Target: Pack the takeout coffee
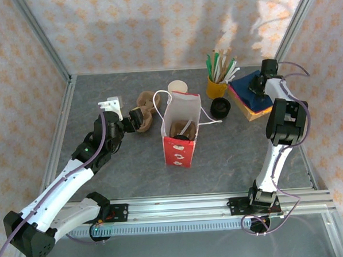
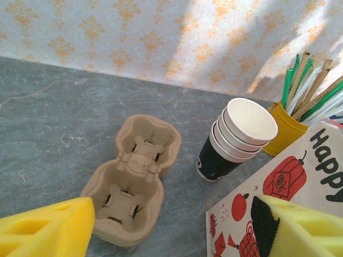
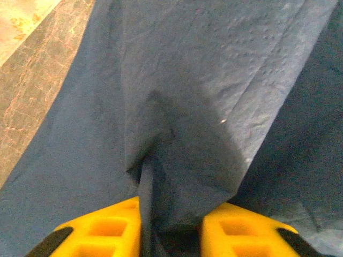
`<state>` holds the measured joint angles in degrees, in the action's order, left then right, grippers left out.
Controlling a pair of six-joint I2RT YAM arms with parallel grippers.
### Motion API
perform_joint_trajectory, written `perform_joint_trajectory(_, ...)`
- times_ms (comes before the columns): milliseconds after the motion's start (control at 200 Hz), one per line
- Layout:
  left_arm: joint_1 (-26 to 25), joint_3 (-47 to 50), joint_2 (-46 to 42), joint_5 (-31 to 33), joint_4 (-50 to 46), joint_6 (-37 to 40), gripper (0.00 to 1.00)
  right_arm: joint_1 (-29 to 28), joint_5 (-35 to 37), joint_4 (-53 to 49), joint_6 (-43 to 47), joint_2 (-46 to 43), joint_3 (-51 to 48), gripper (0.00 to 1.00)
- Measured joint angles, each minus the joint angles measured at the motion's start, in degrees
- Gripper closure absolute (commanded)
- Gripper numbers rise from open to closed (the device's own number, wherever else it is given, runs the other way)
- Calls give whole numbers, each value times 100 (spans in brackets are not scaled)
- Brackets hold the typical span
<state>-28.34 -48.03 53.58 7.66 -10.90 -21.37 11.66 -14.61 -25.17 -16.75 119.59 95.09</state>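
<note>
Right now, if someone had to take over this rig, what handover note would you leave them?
Left gripper: jaws open and empty, pointed at the pulp cup carrier on the table.
Right gripper: jaws shut on a blue napkin at the far right.
Takeout coffee cups: a nested stack on the table, beyond the red and white paper bag and next to the yellow mug of sticks.
Done: the bag stands open with something brown inside; I cannot tell what.
Left: the napkin has to be put in the bag.
</note>
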Motion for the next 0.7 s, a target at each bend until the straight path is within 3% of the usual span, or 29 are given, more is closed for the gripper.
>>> perform_joint_trajectory(95,0,0,0,-31,0,-15,21,0,-26,9,-11,-107,-42,87)
perform_joint_trajectory(300,2,0,2,-136,0,-15,21,2,-120,-15,-20,-671,-282,93)
perform_joint_trajectory(531,2,-4,2,-369,0,-15,21,2,-509,-170,-157,-2041,-511,96)
perform_joint_trajectory(701,2,-149,7,-581,2,-15,21,-35,-1268,-186,-592,-3283,-511,96)
